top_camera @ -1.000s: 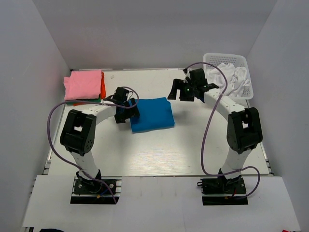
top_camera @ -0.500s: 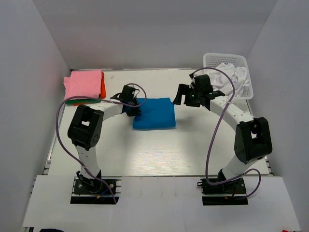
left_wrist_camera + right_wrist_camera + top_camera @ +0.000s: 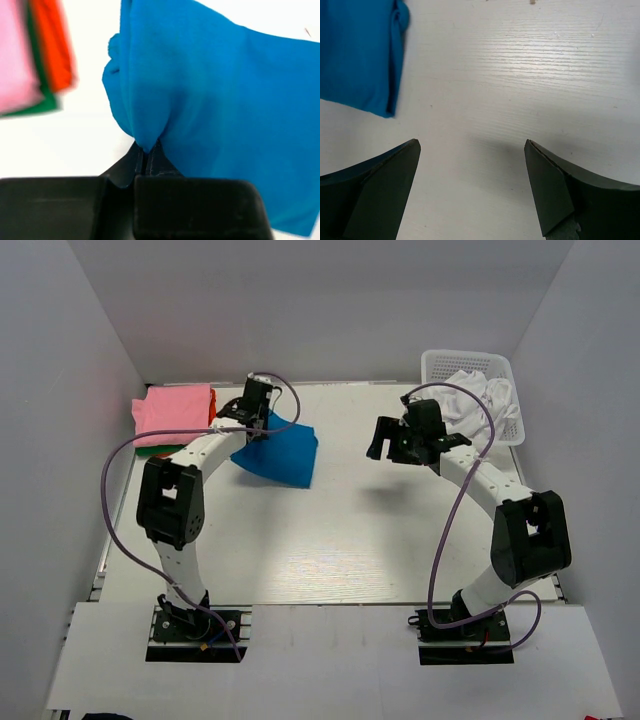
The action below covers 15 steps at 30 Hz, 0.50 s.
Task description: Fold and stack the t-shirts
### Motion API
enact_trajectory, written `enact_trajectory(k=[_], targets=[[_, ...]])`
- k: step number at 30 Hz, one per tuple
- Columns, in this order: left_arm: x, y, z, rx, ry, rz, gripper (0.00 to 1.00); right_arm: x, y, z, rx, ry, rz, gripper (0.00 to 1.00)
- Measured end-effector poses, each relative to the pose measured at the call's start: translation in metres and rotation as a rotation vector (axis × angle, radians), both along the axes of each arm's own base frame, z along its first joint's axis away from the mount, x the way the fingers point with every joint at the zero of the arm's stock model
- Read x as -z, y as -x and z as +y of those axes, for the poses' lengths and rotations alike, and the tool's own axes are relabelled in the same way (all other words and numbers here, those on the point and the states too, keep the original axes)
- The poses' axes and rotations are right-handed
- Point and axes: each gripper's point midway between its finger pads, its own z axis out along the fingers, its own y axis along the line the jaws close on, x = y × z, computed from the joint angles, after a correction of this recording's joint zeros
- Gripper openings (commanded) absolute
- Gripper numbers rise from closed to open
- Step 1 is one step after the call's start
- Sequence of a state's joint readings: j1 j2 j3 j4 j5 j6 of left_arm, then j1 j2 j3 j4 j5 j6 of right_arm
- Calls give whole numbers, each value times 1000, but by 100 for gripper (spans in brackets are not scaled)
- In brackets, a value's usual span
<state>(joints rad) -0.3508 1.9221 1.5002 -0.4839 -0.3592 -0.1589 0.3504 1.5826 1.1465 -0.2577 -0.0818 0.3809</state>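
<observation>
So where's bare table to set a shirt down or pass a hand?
The near half of the table, from the blue shirt to the near edge, is bare. So is the far strip between that shirt and the basket, though the open right gripper hangs over it. Crowded: the far-left corner, where the left gripper holds the shirt beside the folded stack.

White plastic lattice basket (image 3: pixel 460 356) at the far right corner of the counter (image 3: pixel 340 540), near the back wall (image 3: pixel 330 310). Counter white, with faint streaky grain close up in the right wrist view. Plain pale walls on three sides.
</observation>
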Motion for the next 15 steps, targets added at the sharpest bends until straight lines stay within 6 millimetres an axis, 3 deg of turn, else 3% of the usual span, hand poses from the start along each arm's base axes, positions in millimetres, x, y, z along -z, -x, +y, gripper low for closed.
enact_trajectory(k=[10,15], targets=[[-88,-40,60,2,-191,-172,0,0,-3,-5,18,16,-11,90],[-122,-54,97,-39,-232,-228,0,-1,-4,-5,18,15,-12,90]])
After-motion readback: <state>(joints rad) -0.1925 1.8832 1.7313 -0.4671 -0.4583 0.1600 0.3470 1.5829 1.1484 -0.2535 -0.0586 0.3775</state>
